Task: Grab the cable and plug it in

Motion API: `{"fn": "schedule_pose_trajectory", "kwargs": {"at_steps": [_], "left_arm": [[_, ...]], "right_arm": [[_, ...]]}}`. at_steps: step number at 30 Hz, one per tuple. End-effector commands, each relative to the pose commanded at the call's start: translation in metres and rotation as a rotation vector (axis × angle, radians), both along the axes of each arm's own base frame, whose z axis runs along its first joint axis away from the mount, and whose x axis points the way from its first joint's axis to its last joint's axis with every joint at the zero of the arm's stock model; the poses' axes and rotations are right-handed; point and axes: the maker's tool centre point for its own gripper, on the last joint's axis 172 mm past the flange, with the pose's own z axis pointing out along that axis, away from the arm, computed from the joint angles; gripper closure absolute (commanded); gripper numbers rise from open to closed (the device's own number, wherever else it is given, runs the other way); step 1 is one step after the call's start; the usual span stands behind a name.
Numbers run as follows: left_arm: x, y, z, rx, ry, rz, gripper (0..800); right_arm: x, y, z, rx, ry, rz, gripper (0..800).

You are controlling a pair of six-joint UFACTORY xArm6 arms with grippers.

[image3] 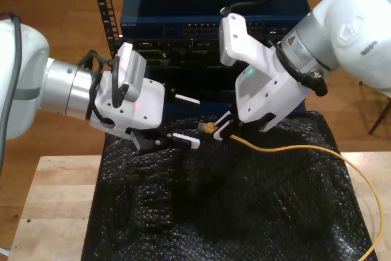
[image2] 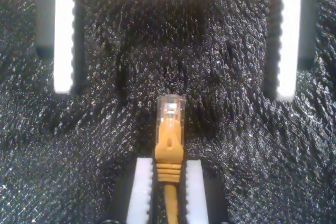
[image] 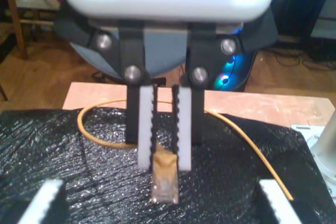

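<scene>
Cable pinched just behind its plug by second gripper, tip jutting ahead, likely free for plugging in | first gripper wide, empty, facing plug

Glossy crinkled black plastic sheet over matt wooden table; cable smooth rubbery.

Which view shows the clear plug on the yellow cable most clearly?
The second wrist view: the plug is sharp and unblocked, sticking out past my second gripper, which grips the cable. The first wrist view shows it blurred, end-on; the exterior view shows it small.
</scene>
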Motion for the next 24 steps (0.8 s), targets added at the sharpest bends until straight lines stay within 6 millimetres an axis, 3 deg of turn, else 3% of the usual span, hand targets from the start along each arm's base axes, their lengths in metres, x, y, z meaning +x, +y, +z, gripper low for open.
{"fn": "schedule_pose_trajectory", "kwargs": {"at_steps": [8,15,22,24], "left_arm": [[-0.0016,-0.0012,-0.0022,-0.001,0.005,-0.004,36],[-0.0026,-0.0011,-0.0036,0.000,0.008,-0.004,186],[-0.0033,-0.0012,-0.0047,0.000,0.012,-0.004,263],[-0.0034,-0.0012,-0.0042,0.000,0.011,-0.004,336]], "right_arm": [[0.0000,0.0003,-0.0005,0.001,0.002,0.000,796],[0.0000,0.0006,-0.0003,0.002,0.002,-0.001,796],[0.0000,0.0008,-0.0001,0.004,0.003,-0.001,796],[0.0000,0.0011,0.0001,0.005,0.003,-0.002,796]]}}
